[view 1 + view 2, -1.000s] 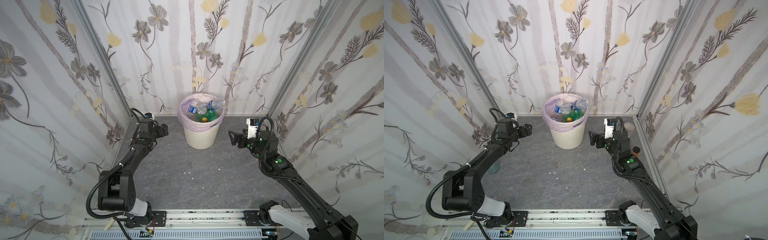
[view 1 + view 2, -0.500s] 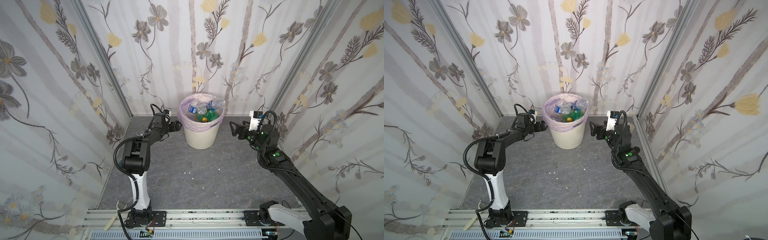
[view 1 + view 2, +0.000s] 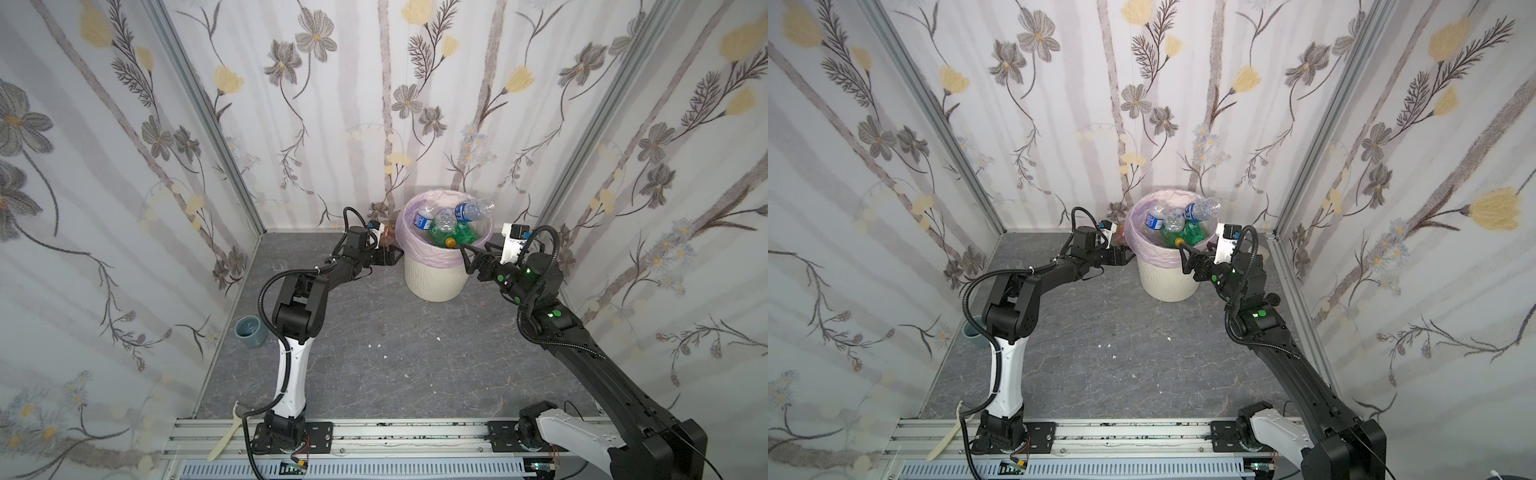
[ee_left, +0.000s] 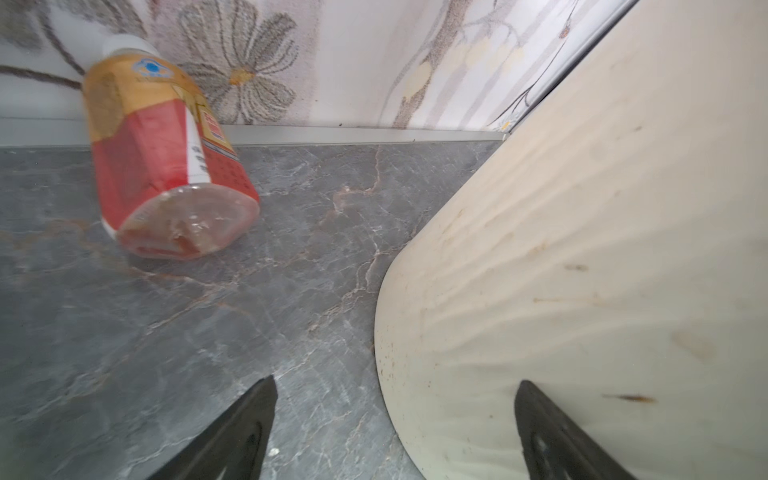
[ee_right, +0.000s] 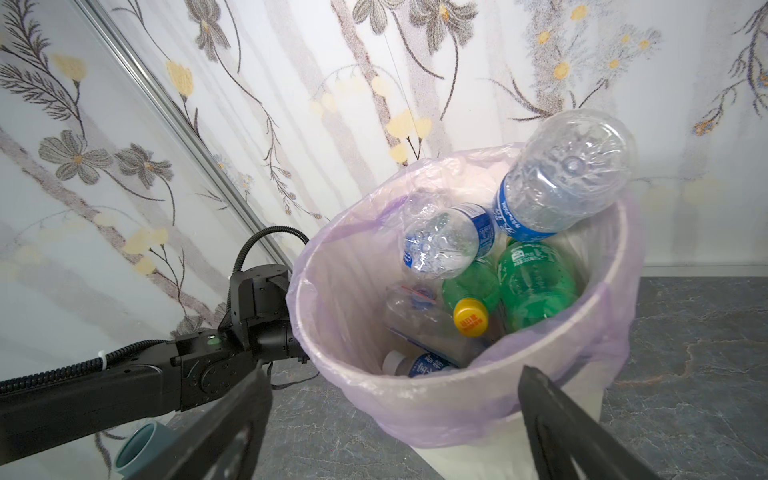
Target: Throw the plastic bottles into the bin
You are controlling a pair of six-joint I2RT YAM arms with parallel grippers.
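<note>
The red-labelled bottle (image 4: 158,166) is blurred; the bin (image 4: 582,249) runs off-frame.

Bin (image 4: 582,291): cream plastic, ribbed, matt, scuffed with brown specks.
Liner bag (image 5: 457,411): thin lilac film, translucent, wrinkled, faint sheen.
Clear bottles (image 5: 561,178): thin plastic, glossy, dented.
Green bottles (image 5: 536,286): translucent, glossy; cap (image 5: 470,318) opaque yellow plastic.
Red-and-yellow labelled bottle (image 4: 158,158), left of bin: glossy label film.
Floor (image 4: 249,311): grey stone-look, veined, low sheen.
Walls (image 4: 332,62): woven-textured print, matt.
Corner post (image 3: 210,124): brushed metal.
</note>
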